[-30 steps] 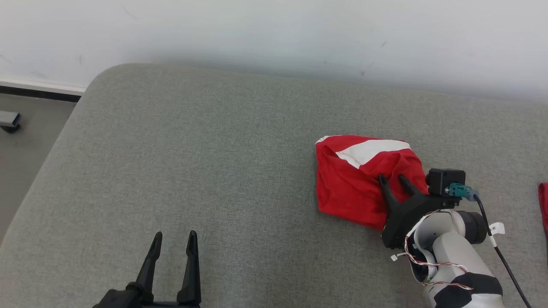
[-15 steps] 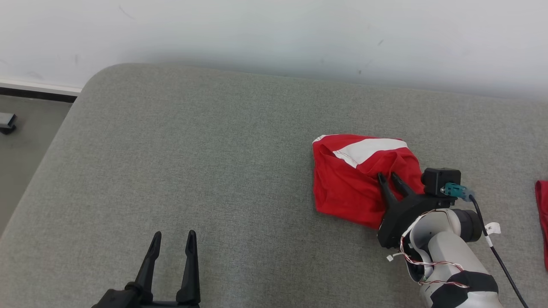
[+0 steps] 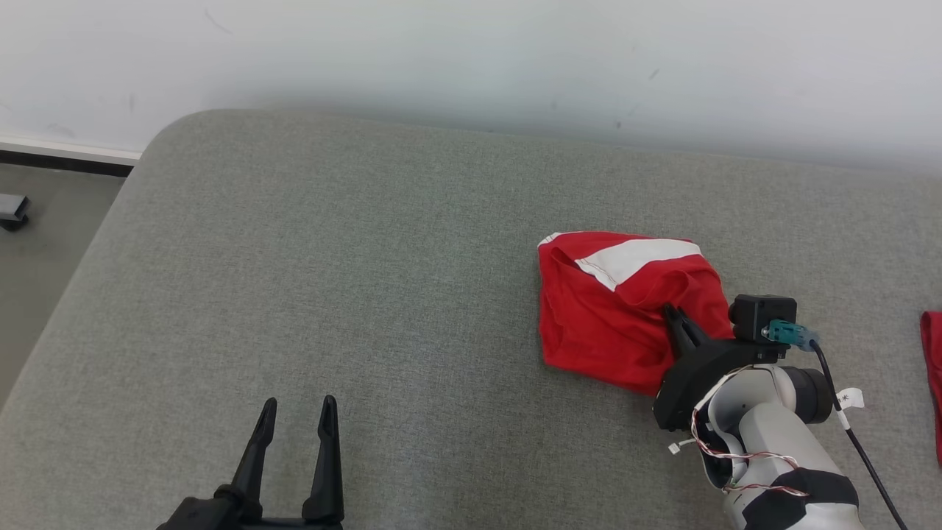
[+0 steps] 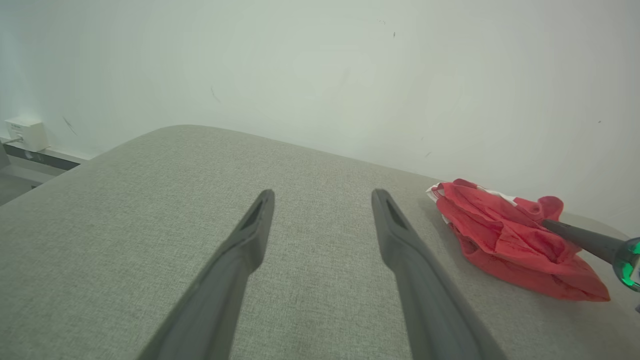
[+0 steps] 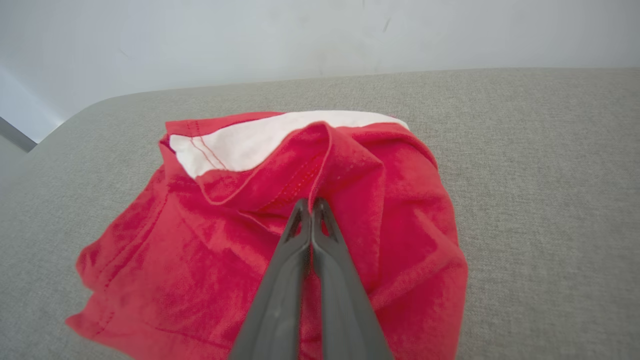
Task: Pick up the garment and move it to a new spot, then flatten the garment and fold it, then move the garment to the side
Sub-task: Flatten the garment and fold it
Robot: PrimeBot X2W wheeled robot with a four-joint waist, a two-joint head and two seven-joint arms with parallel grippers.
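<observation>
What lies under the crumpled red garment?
The grey cushion shows around the red garment, so the garment rests on it. Anything beneath its folds is covered and cannot be seen.

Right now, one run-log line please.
right gripper: shut on garment | left gripper: open, empty | garment: crumpled on cushion

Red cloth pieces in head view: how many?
2. A crumpled garment right of centre, pinched by the right gripper; a second red piece cut off at the right edge. More may lie beyond.
</observation>
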